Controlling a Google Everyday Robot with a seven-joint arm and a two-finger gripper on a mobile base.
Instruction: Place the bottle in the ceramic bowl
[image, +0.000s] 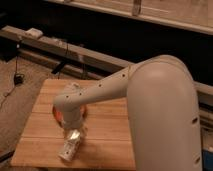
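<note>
Although the bottle (68, 150) carries a pale label, its writing is too small to read. It lies tilted on the wooden table (44, 134), close to the front edge. The gripper (75, 134) hangs just above the bottle's upper end, at or very near it; whether it grasps the bottle I cannot tell. The ceramic bowl (56, 114) sits just behind the gripper, mostly hidden under the white arm (110, 87). Bare wood lies to the left of both the bottle and the bowl.
</note>
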